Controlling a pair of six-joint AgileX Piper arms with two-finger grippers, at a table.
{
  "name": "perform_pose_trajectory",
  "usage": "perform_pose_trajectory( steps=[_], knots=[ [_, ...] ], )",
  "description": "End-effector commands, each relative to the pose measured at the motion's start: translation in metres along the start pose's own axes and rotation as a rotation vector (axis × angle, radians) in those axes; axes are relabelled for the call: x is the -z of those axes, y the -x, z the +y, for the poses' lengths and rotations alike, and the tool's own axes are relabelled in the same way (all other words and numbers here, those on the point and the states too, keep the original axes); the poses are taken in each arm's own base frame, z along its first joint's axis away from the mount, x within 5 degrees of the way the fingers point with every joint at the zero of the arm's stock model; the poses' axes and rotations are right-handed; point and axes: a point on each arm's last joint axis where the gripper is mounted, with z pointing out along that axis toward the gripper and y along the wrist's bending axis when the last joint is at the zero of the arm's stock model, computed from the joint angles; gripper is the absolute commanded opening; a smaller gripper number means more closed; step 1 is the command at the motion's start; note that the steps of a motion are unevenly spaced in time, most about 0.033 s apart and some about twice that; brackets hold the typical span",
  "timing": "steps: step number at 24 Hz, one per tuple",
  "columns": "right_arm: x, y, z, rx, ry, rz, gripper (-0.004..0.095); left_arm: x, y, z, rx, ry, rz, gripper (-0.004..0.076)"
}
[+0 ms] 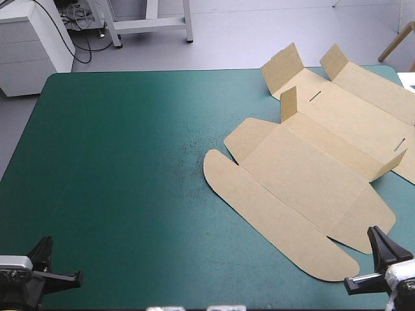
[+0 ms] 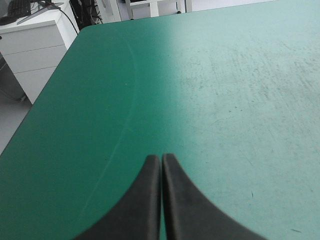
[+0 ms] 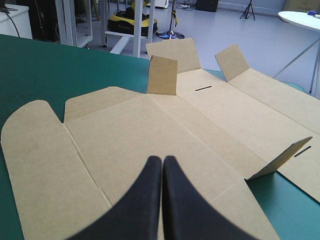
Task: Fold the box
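The brown box [image 1: 318, 155] lies as a cut sheet spread mostly flat on the right half of the teal-green table, with a few small flaps [image 1: 288, 102] standing up. My right gripper [image 1: 377, 259] hangs over the table's near right corner, shut, just beside the sheet's near edge. In the right wrist view the box [image 3: 165, 135] spreads out ahead of the shut right gripper [image 3: 162, 160], a small flap [image 3: 162, 75] upright beyond. My left gripper [image 1: 52, 262] hangs over the near left corner, far from the box. The left gripper [image 2: 161, 159] is shut over bare cover.
The left half of the teal-green cover [image 1: 117, 168] is bare. A white cabinet [image 1: 32, 39] stands beyond the far left corner. The box's far right part reaches the table's right edge [image 1: 408, 97].
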Motion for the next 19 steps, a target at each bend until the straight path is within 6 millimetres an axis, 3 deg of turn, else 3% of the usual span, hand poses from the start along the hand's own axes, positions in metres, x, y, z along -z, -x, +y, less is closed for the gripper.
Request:
perform_pose_trajectory(
  steps=[1, 13, 15, 19],
  knots=[
    [0.0074, 0.0125, -0.0014, 0.004, -0.013, -0.119, -0.0014, 0.0059, 0.0109, 0.0003, 0.009, -0.005, -0.106, -0.0010],
    [0.0074, 0.0125, -0.0013, 0.002, -0.012, -0.119, 0.0019, 0.0059, 0.0109, 0.0003, 0.009, -0.005, -0.106, -0.0010],
    [0.0074, 0.0125, -0.0013, 0.002, -0.012, -0.119, 0.0148, 0.0059, 0.0109, 0.0003, 0.009, -0.005, -0.106, -0.0010],
    [0.0074, 0.0125, -0.0014, 0.004, -0.013, -0.119, 0.0562, 0.0059, 0.0109, 0.0003, 0.009, -0.005, -0.106, -0.0010]
  ],
)
